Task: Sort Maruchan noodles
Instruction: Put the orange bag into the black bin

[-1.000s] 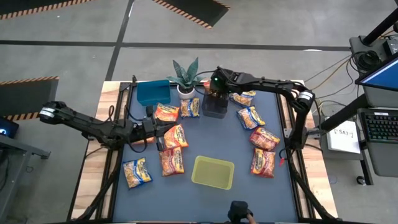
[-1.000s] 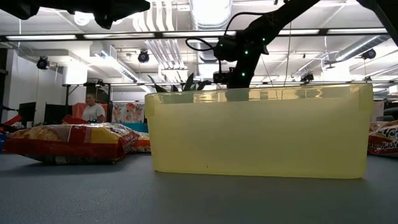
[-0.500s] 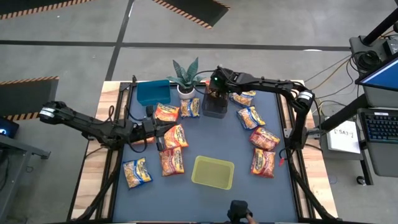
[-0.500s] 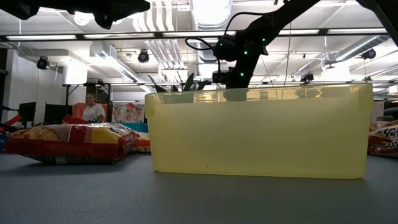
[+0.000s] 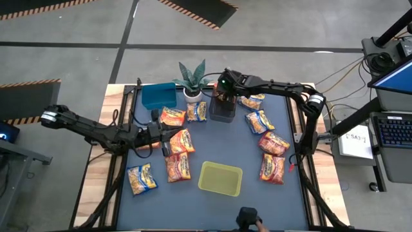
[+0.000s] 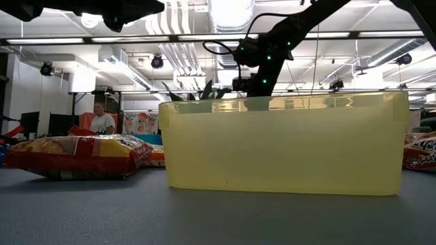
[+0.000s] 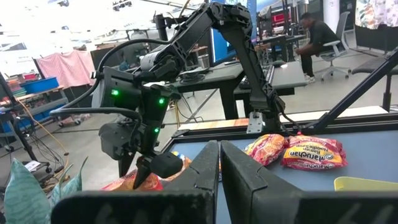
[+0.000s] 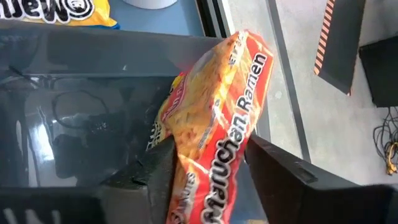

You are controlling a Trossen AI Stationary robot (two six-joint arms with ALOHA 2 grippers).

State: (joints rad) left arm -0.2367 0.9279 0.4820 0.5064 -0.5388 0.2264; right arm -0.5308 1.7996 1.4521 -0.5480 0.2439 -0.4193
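the dark blue table mat [image 5: 212, 193] carries a translucent yellow-green plastic bin [image 5: 220, 178], empty. the right gripper [image 8: 208, 171] pinches a crinkly orange ramen packet [image 8: 214, 124] over the dark clear bin [image 5: 223, 109], seen only from its wrist. the left gripper [image 5: 166, 136] is pressed together beside another orange packet [image 5: 181, 141].

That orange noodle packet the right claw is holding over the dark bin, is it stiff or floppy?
Probably fairly stiff: the orange packet stands straight out from the right gripper without drooping. Its crinkly wrapper looks glossy, so it may slip. It seems light, pinched by one end above the dark bin.
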